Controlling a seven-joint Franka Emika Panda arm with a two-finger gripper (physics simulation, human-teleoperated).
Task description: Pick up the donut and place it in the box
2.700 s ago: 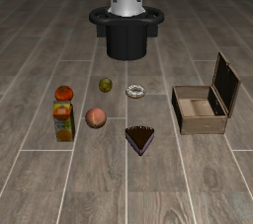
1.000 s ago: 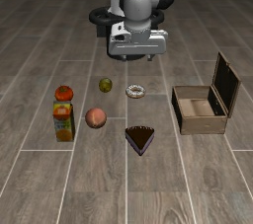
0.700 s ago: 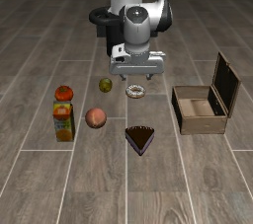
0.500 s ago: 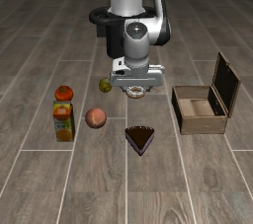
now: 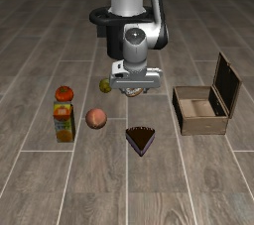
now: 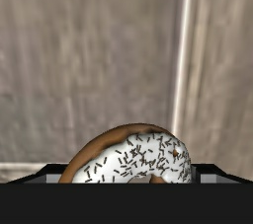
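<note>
Since 2.7 seconds ago my arm has swung out from its tucked pose at the top of the exterior view and dropped steadily toward the middle of the frame. The pincer [image 5: 136,88] has come down over the donut [image 6: 128,159], which lay in plain sight before and is now largely covered, only its edge peeking out.

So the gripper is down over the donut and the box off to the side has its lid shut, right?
Not quite. The box has its lid standing open, as the exterior view shows. The gripper is indeed down over the donut.
</note>
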